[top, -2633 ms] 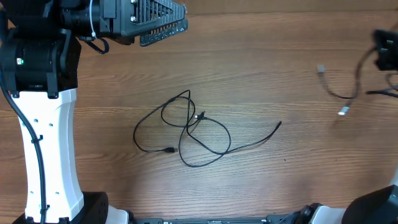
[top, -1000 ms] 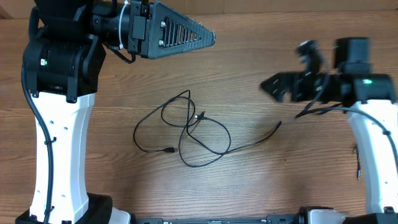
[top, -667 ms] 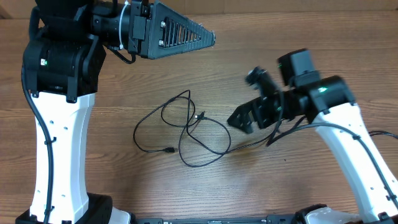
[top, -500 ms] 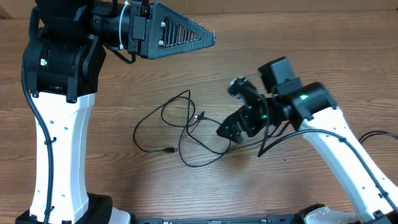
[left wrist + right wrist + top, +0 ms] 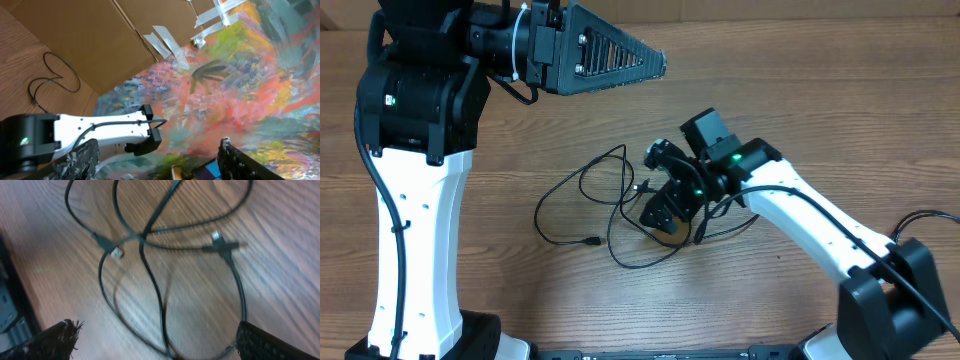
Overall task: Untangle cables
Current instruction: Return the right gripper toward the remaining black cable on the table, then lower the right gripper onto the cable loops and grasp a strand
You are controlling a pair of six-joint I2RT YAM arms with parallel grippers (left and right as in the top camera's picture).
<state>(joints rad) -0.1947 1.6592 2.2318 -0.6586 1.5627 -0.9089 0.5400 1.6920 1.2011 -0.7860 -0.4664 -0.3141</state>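
Black cables [image 5: 623, 203] lie in loose, crossing loops in the middle of the wooden tabletop [image 5: 820, 100]. One cable lies apart at the right edge, so I'd say the untangling is under way. The right gripper [image 5: 658, 215] hangs over the tangle's right-hand loop, jaws spread wide and empty. The left gripper [image 5: 650, 62] is raised well away, jaws apart too. Half a second ago the right arm was further right; the loops haven't shifted.
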